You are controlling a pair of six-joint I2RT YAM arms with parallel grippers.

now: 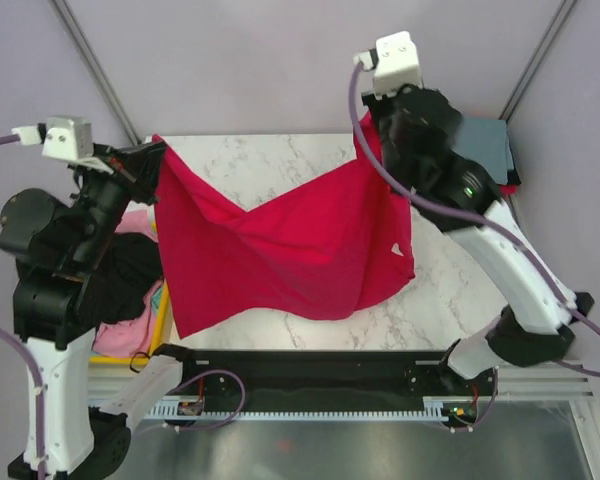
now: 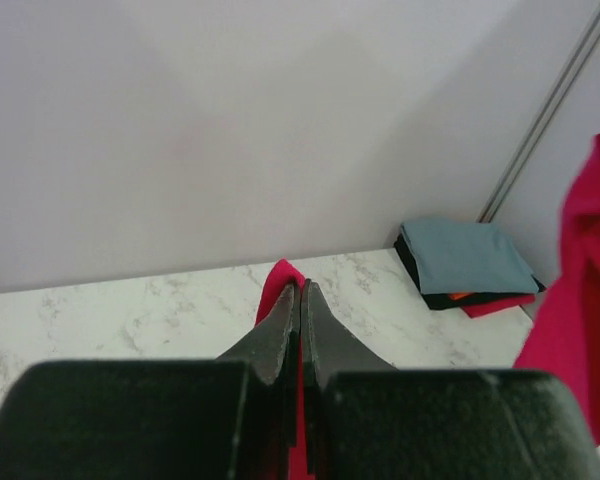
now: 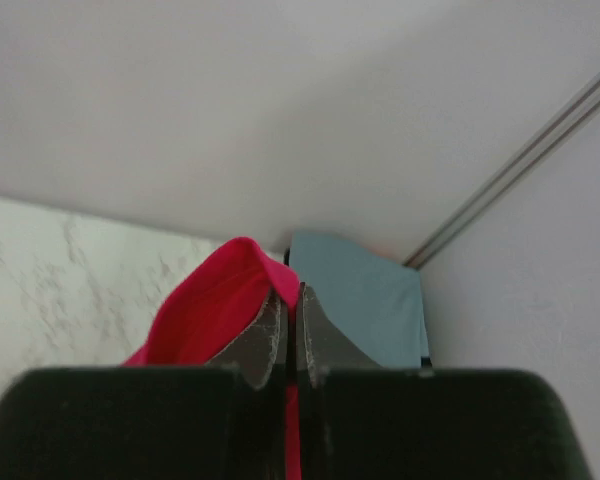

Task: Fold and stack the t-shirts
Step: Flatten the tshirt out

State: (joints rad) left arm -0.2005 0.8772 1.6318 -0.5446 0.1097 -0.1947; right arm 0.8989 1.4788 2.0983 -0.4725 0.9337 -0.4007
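Hanging over the white marble table (image 1: 280, 160), the soft crimson-red cloth t-shirt (image 1: 290, 250) runs sideways from arm to arm. The left gripper (image 2: 300, 292) and right gripper (image 3: 288, 294) each pinch one upper corner, jaws fully closed, and the middle sags.

A robot lab cell: bare grey walls (image 1: 280, 60), marble-topped table (image 1: 280, 160), metal mounting rail (image 1: 320, 408).

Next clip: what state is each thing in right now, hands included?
red shirt: unfolded, held up by both hands, sagging between them.
left hand: shut on red shirt.
right hand: shut on red shirt.
stack: folded, grey-blue shirt on top, at the table's far right corner.
heap: crumpled, unfolded, in the bin.
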